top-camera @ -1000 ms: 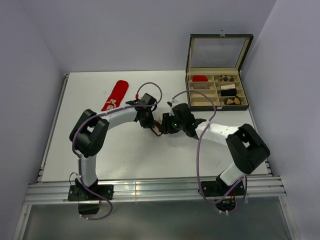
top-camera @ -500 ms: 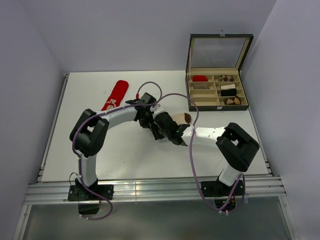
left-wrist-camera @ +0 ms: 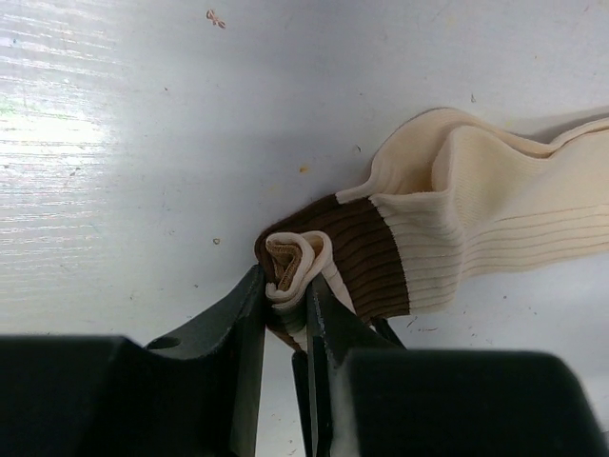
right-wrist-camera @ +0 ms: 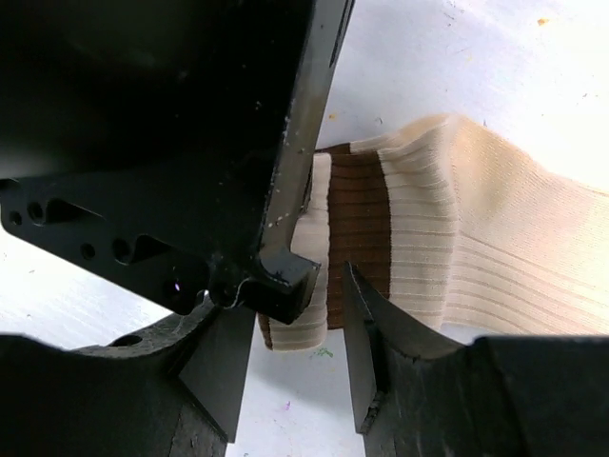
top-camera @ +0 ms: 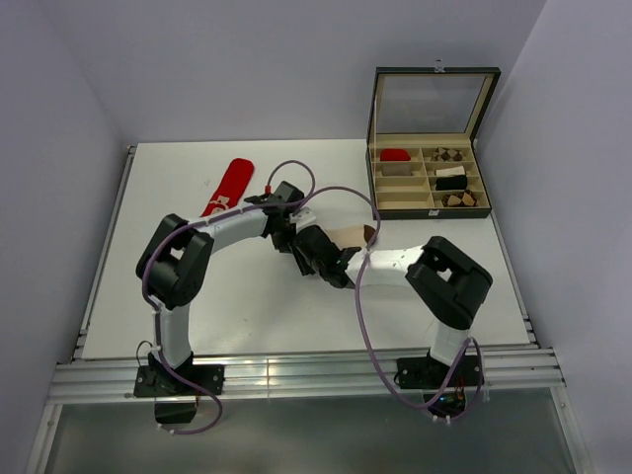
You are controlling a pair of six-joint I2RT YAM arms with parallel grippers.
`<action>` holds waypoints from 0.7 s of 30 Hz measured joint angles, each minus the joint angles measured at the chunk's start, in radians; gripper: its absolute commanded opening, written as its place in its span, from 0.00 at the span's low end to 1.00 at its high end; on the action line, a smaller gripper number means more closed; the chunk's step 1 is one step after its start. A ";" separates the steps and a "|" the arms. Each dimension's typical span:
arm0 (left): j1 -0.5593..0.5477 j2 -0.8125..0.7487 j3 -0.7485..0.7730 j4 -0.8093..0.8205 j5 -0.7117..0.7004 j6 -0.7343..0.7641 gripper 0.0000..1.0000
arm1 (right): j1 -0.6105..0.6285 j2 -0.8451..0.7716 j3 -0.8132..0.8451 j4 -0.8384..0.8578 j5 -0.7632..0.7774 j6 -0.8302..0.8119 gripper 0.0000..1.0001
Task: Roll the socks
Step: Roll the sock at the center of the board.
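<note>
The cream sock point(top-camera: 348, 235) lies mid-table, its brown toe point(top-camera: 370, 234) pointing right. In the left wrist view my left gripper point(left-wrist-camera: 285, 300) is shut on the curled brown-banded end of the cream sock point(left-wrist-camera: 495, 214), which stretches away to the right on the table. My left gripper point(top-camera: 295, 244) and right gripper point(top-camera: 333, 265) meet at that end. In the right wrist view my right gripper point(right-wrist-camera: 295, 347) is open, the banded sock end point(right-wrist-camera: 357, 228) just beyond its tips, the left gripper's black body point(right-wrist-camera: 162, 143) filling the upper left. The red sock point(top-camera: 229, 188) lies flat at the back left, apart from both grippers.
An open black box point(top-camera: 430, 199) with compartments stands at the back right, holding a red roll, brown-patterned bundles and a black-and-white bundle. Its lid point(top-camera: 433, 103) stands upright. Walls close in the table on the left, back and right.
My right gripper has swung left from over the sock's middle to beside the left gripper, uncovering the sock's toe end. The left gripper has barely moved and still holds the band end.
</note>
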 measured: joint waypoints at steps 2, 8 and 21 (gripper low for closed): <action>0.001 0.000 0.000 -0.001 0.002 0.000 0.01 | 0.002 0.003 0.000 0.008 0.008 0.001 0.47; 0.001 0.000 0.000 -0.001 0.002 0.001 0.01 | 0.011 0.002 -0.044 0.072 0.012 -0.011 0.46; -0.016 0.000 0.000 0.000 0.002 0.008 0.00 | 0.035 -0.100 -0.211 0.207 -0.018 -0.053 0.47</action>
